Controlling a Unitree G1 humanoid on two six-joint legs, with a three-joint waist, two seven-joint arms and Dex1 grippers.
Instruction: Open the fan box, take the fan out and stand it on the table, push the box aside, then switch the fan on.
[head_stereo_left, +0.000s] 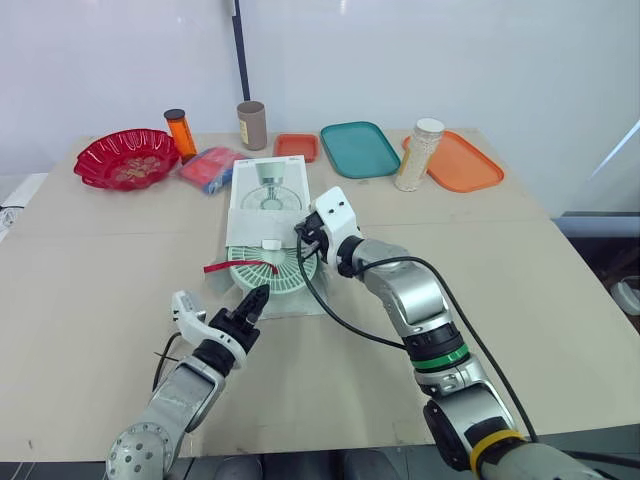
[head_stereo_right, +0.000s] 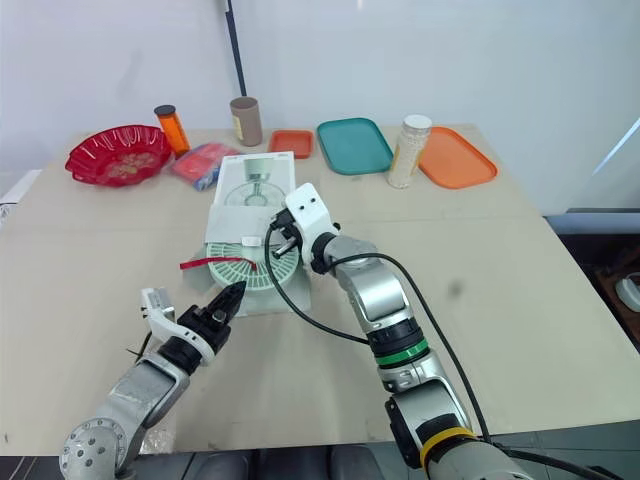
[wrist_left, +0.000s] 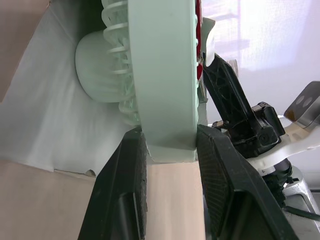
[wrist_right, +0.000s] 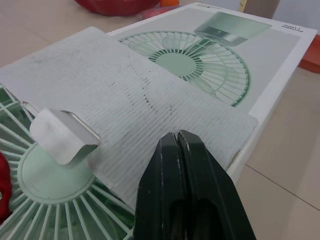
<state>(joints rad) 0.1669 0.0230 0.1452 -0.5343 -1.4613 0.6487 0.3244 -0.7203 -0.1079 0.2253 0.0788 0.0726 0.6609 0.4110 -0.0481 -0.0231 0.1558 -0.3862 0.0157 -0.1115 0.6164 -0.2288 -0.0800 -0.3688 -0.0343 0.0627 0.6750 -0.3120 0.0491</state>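
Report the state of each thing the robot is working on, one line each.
White cardboard fan box, open, flap folded out.
Pale green round fan, lying face up, partly under flap.
Left hand, opening around fan's rim.
Right hand, shut, over flap.

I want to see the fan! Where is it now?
In the head view the fan lies mid-table, half out of its box, its near rim between the left gripper's opening fingers.

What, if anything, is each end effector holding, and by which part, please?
The left end effector is opening around the fan's rim; the right end effector is shut on nothing.
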